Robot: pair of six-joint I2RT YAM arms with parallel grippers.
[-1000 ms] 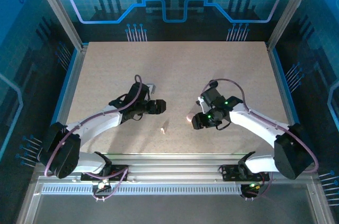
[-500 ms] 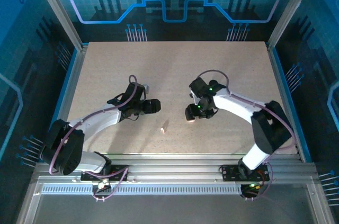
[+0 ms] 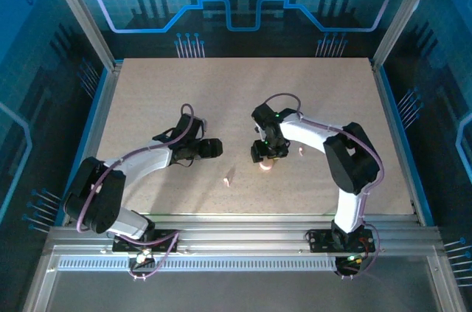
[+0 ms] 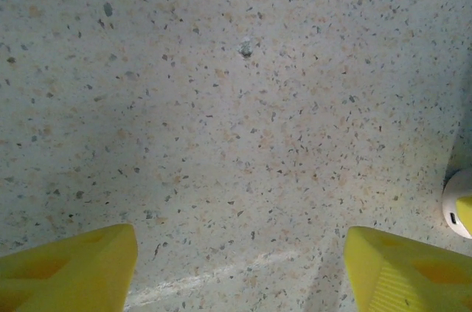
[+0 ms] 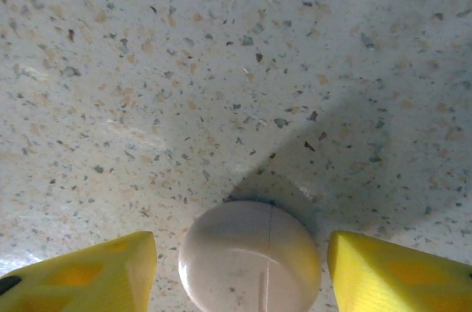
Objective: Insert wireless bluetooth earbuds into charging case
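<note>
The right gripper (image 5: 240, 249) hangs spread astride the pink case (image 5: 249, 257), which looks closed, so the step seems to be securing it; next comes a centred squeeze, then opening the lid. The left gripper (image 4: 240, 257) is spread over bare table (image 4: 221, 105), near 1 whitish earbud (image 3: 228, 178). Count: 1 case, 2 earbuds.

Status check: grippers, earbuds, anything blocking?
Left gripper open over bare table. Right gripper open, fingers either side of closed pink puck. One whitish earbud loose between arms, another by right arm. Nothing blocking.
</note>
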